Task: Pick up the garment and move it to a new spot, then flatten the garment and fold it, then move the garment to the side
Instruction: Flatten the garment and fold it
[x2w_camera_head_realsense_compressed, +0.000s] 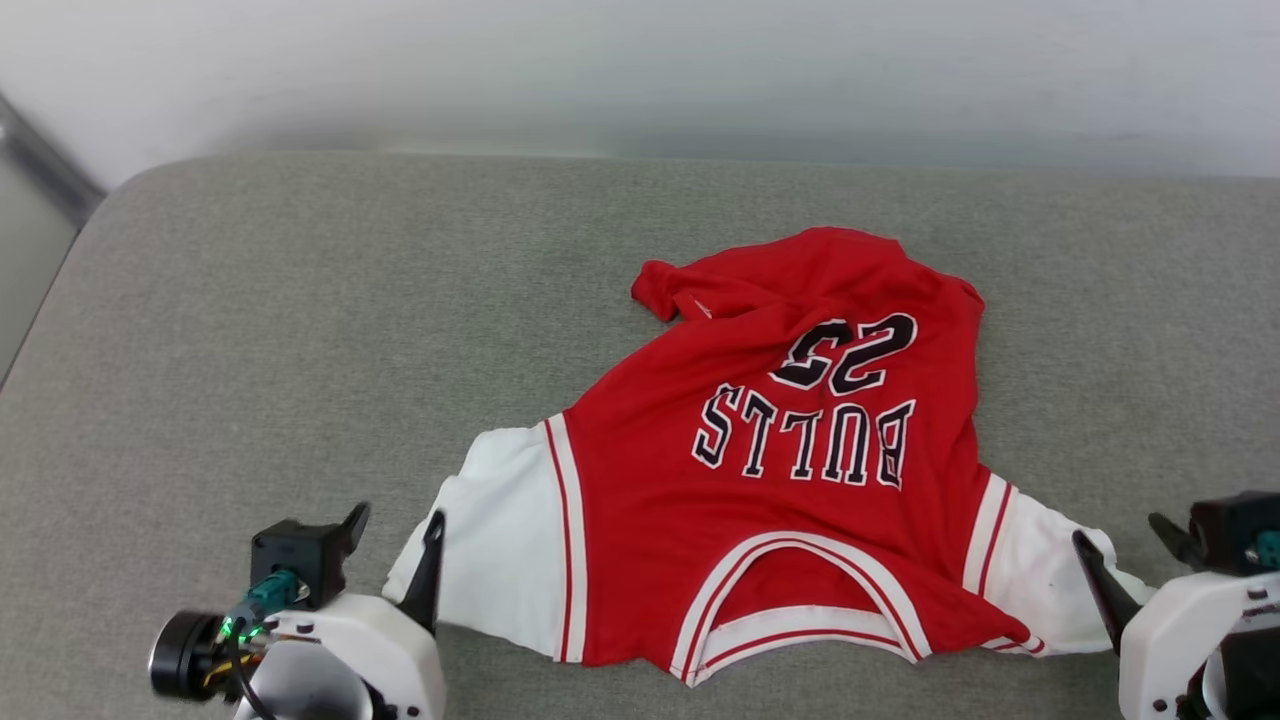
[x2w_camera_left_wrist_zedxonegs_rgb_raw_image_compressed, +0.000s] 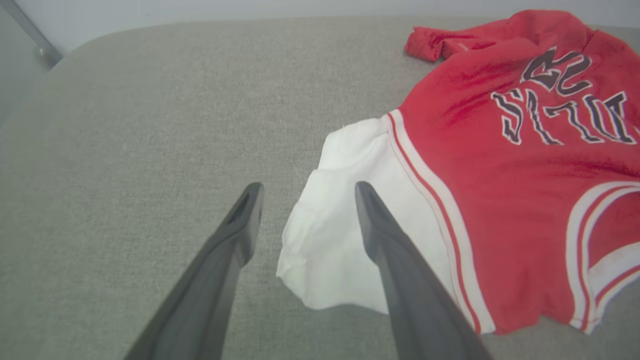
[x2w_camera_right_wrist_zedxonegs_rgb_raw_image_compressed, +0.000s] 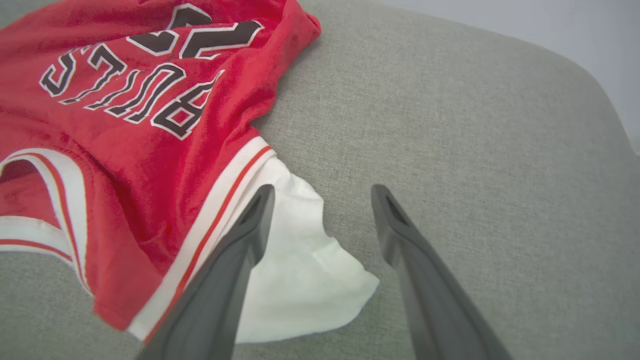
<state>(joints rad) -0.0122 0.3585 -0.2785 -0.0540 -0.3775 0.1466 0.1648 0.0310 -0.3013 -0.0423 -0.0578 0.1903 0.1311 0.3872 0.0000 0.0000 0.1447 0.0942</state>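
The garment (x2w_camera_head_realsense_compressed: 780, 470) lies rumpled, lettering up, on the grey padded surface (x2w_camera_head_realsense_compressed: 300, 300), with its collar toward the robot. The left gripper (x2w_camera_head_realsense_compressed: 398, 515) and right gripper (x2w_camera_head_realsense_compressed: 1118, 530) sit low, each at a white sleeve's outer edge, jaws wide and empty.

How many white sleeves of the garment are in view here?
2. The left sleeve lies on the garment's left side, next to the open left gripper; the right sleeve lies on its right side, by the open right gripper. None appears hidden.

Bright, even light; edges perhaps soft
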